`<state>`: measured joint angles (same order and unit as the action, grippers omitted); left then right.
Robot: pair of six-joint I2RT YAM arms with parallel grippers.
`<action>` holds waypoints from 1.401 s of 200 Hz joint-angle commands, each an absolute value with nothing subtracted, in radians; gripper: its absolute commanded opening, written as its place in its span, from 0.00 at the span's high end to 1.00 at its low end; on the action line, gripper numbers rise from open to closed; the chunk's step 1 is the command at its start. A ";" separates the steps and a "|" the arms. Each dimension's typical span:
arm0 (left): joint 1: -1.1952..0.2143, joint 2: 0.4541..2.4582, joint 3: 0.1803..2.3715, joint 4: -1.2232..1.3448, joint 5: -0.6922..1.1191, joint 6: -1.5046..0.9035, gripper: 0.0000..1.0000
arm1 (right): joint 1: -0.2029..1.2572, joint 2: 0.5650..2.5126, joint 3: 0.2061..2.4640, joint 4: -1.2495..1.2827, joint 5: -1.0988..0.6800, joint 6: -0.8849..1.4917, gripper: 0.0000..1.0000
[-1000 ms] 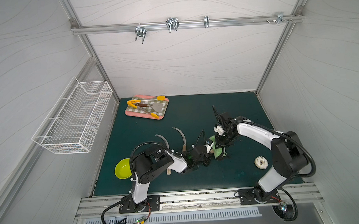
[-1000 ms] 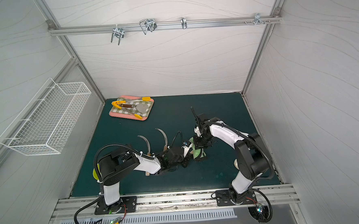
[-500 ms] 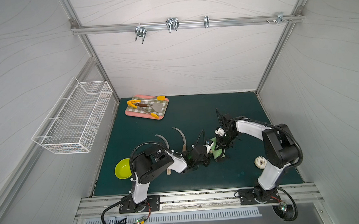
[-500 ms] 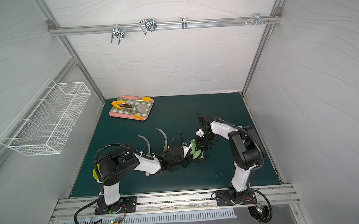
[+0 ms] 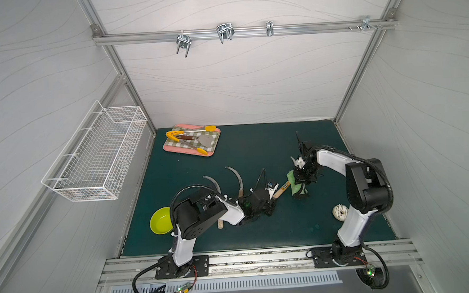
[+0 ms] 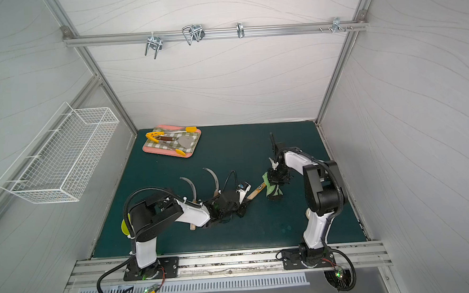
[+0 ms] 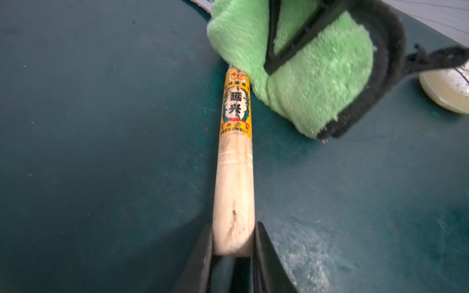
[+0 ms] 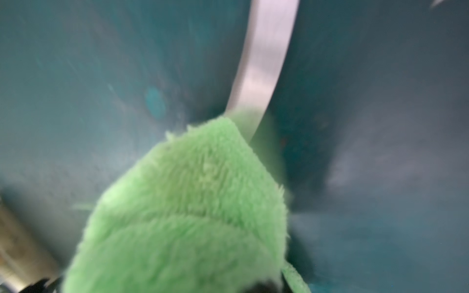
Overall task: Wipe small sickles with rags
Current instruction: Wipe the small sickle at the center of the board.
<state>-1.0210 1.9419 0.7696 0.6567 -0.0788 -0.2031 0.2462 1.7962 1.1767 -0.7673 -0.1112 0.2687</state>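
Sickle handle [image 7: 233,192] clamped in left claw [image 7: 233,228]; right claw [image 5: 301,178] grips rag [image 7: 317,88], blade [image 8: 264,63] showing best from right wrist.

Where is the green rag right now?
In both top views the green rag is right of centre, clamped in the right gripper and wrapped over the blade end of the sickle that the left gripper holds.

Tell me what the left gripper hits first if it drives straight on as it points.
Most likely the green rag, bunched over the far end of the sickle that the left gripper clamps by the handle; depth is hard to judge.
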 commanded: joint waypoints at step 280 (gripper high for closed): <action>-1.020 1.982 0.778 0.625 -0.077 -0.210 1.00 | 0.305 1.904 1.278 -0.749 -0.015 0.268 0.86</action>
<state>-1.0210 1.9434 0.7696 0.6575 -0.0860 -0.2062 0.3271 1.8977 1.2800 -0.7040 -0.1768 0.3164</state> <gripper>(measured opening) 0.230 0.158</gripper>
